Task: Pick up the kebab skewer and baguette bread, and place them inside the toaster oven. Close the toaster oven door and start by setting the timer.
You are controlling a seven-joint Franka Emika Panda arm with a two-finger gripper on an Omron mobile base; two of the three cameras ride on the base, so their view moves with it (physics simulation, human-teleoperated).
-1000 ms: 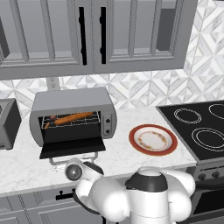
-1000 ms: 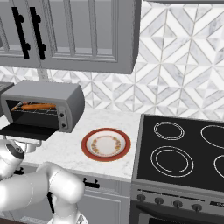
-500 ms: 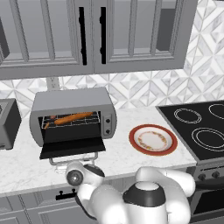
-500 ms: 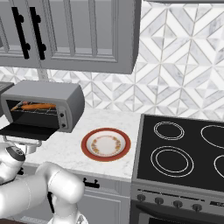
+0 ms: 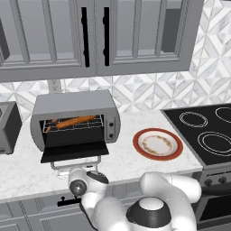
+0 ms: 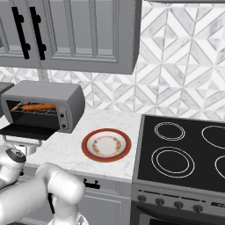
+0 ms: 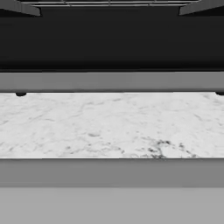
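The toaster oven (image 5: pixel 74 121) sits on the marble desk (image 5: pixel 27 173) against the tiled wall. Its door (image 5: pixel 74 150) hangs open and flat, with the grey bar handle (image 5: pixel 76 164) at the front edge. The baguette bread (image 5: pixel 76 121) and the kebab skewer (image 5: pixel 50 125) already lie on the wire rack inside.

Your next job looks like the door. It is a stiff, hinged glass panel, likely light, but the glass may be slippery. Lift it by the bar handle, from underneath.

Your claw stands wide and holds nothing. In the hand view it looks level across the desk at the oven's open front.

An emptied red-rimmed plate (image 5: pixel 158 144) lies well to the right, beyond it a black stovetop (image 5: pixel 205 135). A dark appliance (image 5: pixel 8 127) stands to the left. Nothing blocks the handle.
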